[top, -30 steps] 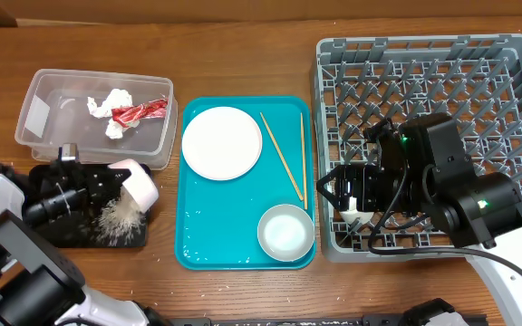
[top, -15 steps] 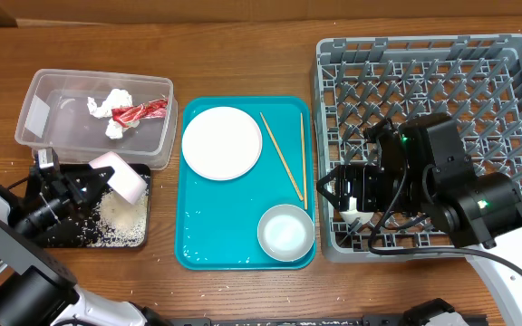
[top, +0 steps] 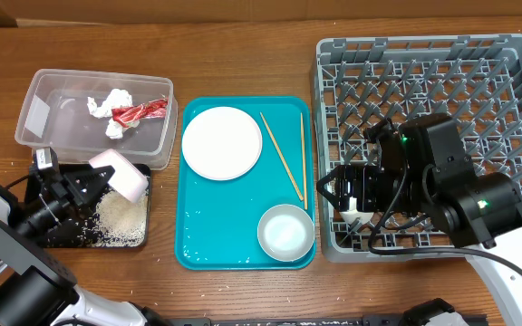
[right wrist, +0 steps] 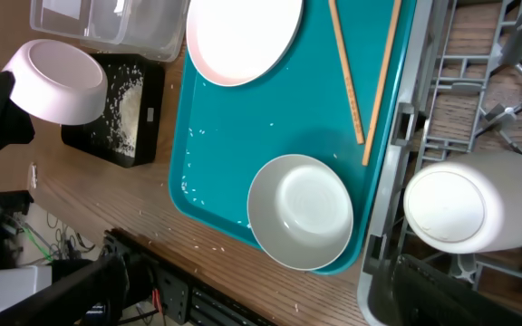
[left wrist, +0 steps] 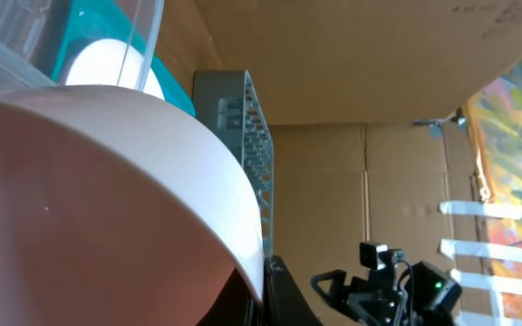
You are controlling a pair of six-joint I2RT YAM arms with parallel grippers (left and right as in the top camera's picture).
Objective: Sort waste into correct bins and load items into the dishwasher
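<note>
Rice [top: 120, 215] lies heaped in the black tray [top: 78, 238] at the near left of the surface [top: 243, 54], with stray grains scattered round it. The left claw [top: 89, 184] pinches a pale bowl [top: 120, 175] by its rim. The bowl is tipped on its side over the black tray's far edge, just beside the tub [top: 39, 113]. Inside the tub sit the napkin [top: 109, 101] and the red wrapper [top: 140, 110]. The teal tray [top: 234, 244] in the middle carries a plate [top: 222, 142], two chopsticks [top: 282, 156] and a second bowl [top: 285, 231]. Over on the right, the right claw [top: 350, 203] grips a cup [right wrist: 460, 204]. The cup lies on its side at the near left corner of the rack [top: 506, 63], just past the teal tray's edge.
</note>
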